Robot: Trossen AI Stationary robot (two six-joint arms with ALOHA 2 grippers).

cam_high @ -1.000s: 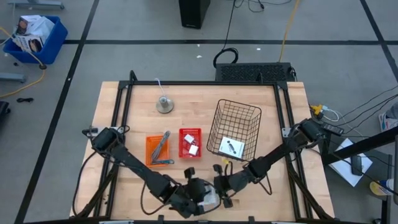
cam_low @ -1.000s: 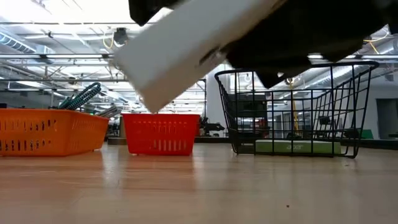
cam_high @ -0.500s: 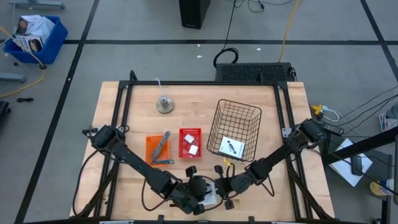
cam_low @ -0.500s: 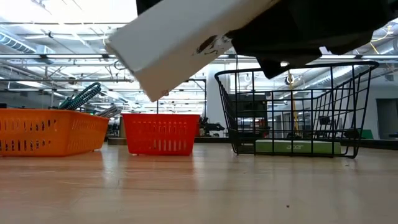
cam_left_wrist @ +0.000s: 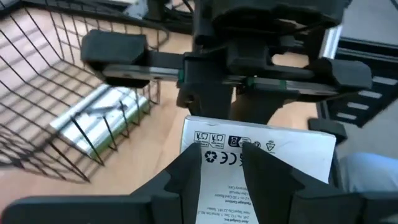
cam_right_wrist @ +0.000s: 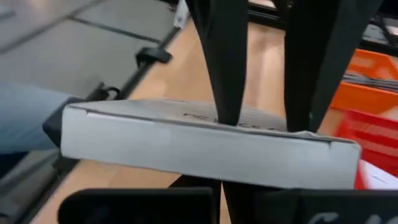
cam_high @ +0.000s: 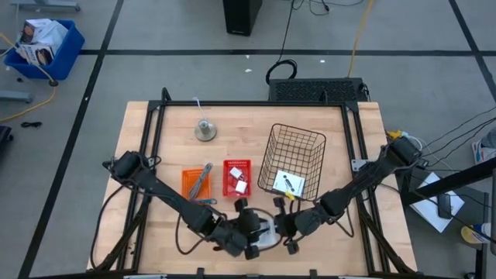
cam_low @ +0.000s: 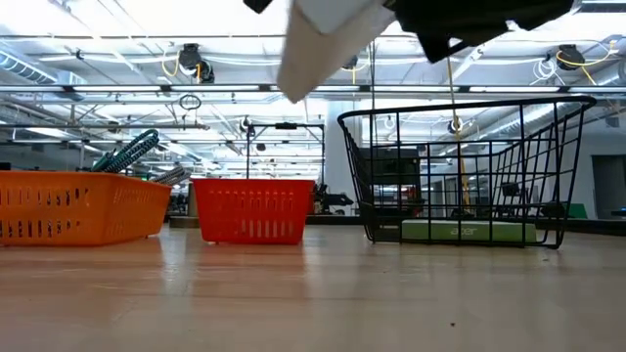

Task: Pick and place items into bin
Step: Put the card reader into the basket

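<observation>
A flat white box (cam_high: 269, 229) with black printed marks (cam_left_wrist: 225, 157) hangs above the table's near middle, and my right gripper is shut at it, my left part open. My left gripper (cam_high: 258, 232) comes at it from the left and my right gripper (cam_high: 282, 225) from the right. In the low view the box (cam_low: 328, 39) is high above the tabletop and tilted. A second, white-topped box (cam_high: 289, 184) lies on the floor of the black wire basket (cam_high: 293, 159). My left gripper has its two fingers (cam_left_wrist: 186, 177) apart over the box's printed face, slanting down from the table's left. The box is lifted clear and tilted. My right gripper meets the box's opposite edge (cam_left_wrist: 249, 127) from the right, fingers together. The box hides the contact in its own wrist view (cam_right_wrist: 217, 180).
An orange bin (cam_high: 198, 186) holds slim tools, one teal-handled. Beside it a red bin (cam_high: 237, 178) holds small white blocks. A round grey bell (cam_high: 205, 130) stands at the far middle. Bare wood lies between the bins and the near edge.
Both grippers have risen with the box and shifted a little toward the table's far side. In the low view the box has climbed toward the top of the picture and turned, so less of its long side shows.
</observation>
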